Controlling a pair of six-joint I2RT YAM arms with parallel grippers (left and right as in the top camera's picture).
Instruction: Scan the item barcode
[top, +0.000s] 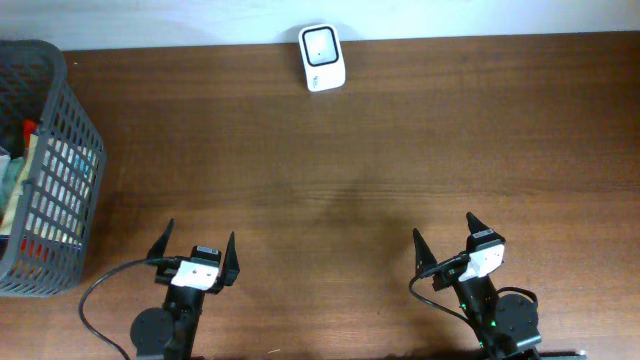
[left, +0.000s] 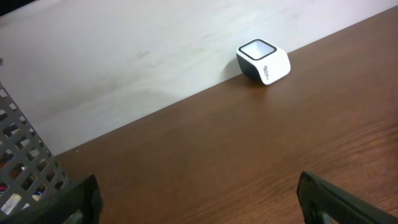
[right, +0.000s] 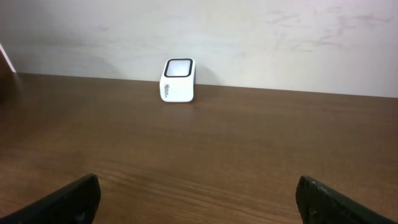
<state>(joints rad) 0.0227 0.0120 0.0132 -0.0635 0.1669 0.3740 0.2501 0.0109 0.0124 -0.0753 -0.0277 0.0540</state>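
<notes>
Well, left gripper (top: 200, 232) at seven o'clock and right gripper (top: 443, 225) at five gaped wide, gripping nothing; basket (top: 85, 130) at nine perhaps held packets (top: 12, 175).

The table (top: 350, 150) is dark reddish-brown wood with fine grain streaks running left to right. At the upper centre of the overhead view, the scanner (top: 322, 58) is white, with a black-rimmed pale window on top and small dark lettering on its side. The wall (right: 280, 25) behind it is off-white with faint grey scuffs. At the left edge, the basket (top: 60, 190) is dark grey, its walls a grid of square holes. The items (top: 12, 175) inside show red, green and cream. The left gripper (top: 200, 229) and right gripper (top: 443, 224) have black fingers and black bodies with a white plate on top. A black cable (top: 95, 295) loops at lower left.
</notes>
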